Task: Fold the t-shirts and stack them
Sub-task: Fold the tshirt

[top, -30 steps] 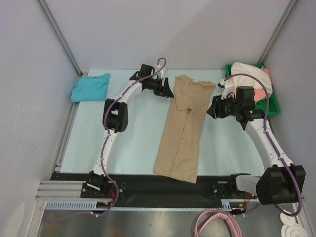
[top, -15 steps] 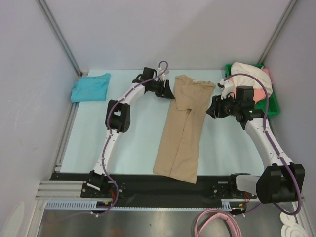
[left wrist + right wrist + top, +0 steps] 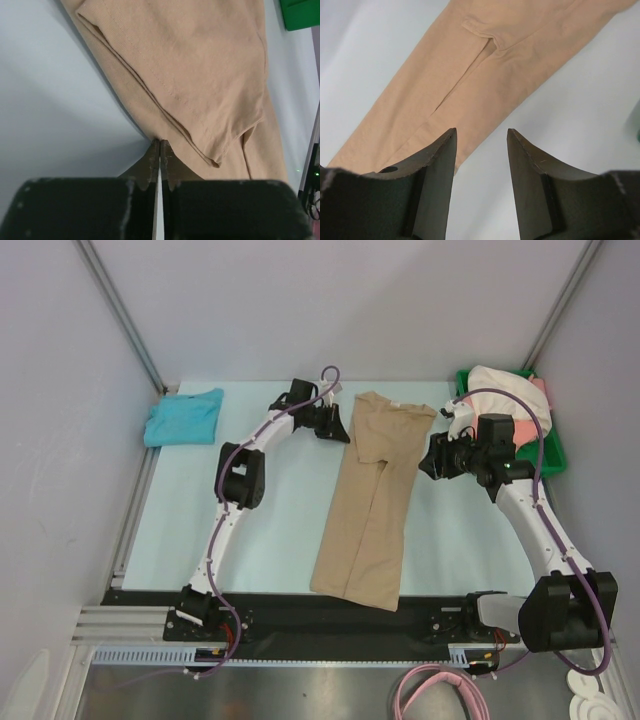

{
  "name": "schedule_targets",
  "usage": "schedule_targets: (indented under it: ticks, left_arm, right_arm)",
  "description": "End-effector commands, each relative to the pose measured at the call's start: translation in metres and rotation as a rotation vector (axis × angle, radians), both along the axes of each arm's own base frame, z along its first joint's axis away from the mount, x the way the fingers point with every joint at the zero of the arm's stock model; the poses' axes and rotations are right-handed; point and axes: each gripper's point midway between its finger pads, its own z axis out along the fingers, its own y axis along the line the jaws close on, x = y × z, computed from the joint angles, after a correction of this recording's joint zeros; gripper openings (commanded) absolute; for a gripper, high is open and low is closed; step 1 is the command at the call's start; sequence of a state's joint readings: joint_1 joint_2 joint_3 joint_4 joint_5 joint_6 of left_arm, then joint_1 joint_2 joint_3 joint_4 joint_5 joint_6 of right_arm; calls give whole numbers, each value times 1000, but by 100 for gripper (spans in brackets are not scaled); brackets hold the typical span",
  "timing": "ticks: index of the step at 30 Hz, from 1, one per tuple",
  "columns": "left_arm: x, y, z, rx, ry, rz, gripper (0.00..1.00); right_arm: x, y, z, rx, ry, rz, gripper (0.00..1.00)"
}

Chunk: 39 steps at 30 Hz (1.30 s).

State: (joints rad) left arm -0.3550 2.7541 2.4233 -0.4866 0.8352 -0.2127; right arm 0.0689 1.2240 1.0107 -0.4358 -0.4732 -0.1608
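The tan t-shirt (image 3: 372, 500) lies flat down the middle of the table, folded lengthwise into a long strip, collar at the far end. My left gripper (image 3: 344, 428) is at its upper left edge, near the sleeve. In the left wrist view the left gripper (image 3: 160, 141) is shut, its tips pinched right on the folded edge of the tan t-shirt (image 3: 200, 65). My right gripper (image 3: 428, 462) hovers by the shirt's right edge. It is open (image 3: 481, 132), with bare table between the fingers and the tan t-shirt (image 3: 470, 75) just ahead. A folded teal t-shirt (image 3: 184, 417) lies at the far left.
A green tray (image 3: 550, 455) at the far right holds a cream-white t-shirt (image 3: 500, 385) and a coral-pink one (image 3: 541, 390). Its corner shows in the left wrist view (image 3: 300, 12). Grey walls close in the table on both sides and at the back.
My left gripper has come down a little onto the shirt's edge and closed from open to shut. The right arm has barely moved.
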Motion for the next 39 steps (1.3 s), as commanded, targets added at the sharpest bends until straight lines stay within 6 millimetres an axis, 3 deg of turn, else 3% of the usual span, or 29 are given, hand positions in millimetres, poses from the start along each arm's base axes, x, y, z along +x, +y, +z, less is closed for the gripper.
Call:
schedule_targets:
  ticks: [1, 7, 11, 18, 26, 31, 32, 34, 36, 37, 38, 39]
  left_arm:
    - [-4, -4, -2, 3, 13, -6, 1]
    - [5, 10, 0, 13, 17, 35, 0]
    - [22, 45, 5, 13, 29, 108, 0]
    - [35, 93, 7, 2, 62, 181, 0]
    - [33, 107, 9, 31, 68, 213, 0]
    - [36, 119, 28, 53, 14, 238, 0]
    - [35, 120, 33, 52, 5, 222, 4]
    - [36, 119, 45, 57, -39, 193, 24]
    - [30, 120, 55, 69, -51, 183, 29]
    - [20, 121, 51, 71, -21, 177, 31]
    - [16, 120, 85, 48, -75, 179, 32]
    - [11, 123, 94, 53, -87, 194, 36]
  right_arm:
    - [4, -4, -1, -23, -25, -6, 50]
    - [6, -5, -2, -29, -25, -8, 50]
    - [7, -5, -6, -34, -14, -8, 50]
    - [13, -5, -11, -38, -1, -10, 50]
    - [15, -7, -14, -50, 3, -16, 51]
    - [14, -7, -15, -50, 4, -11, 51]
    - [14, -6, -15, -48, 4, -9, 51]
    - [14, -6, -14, -45, 2, -10, 51]
    - [14, -7, -13, -39, 8, -27, 52]
    - [13, -10, -13, -36, 13, -39, 52]
    - [11, -10, -14, -30, 25, -44, 53]
    - [11, -14, -13, -9, 42, -66, 53]
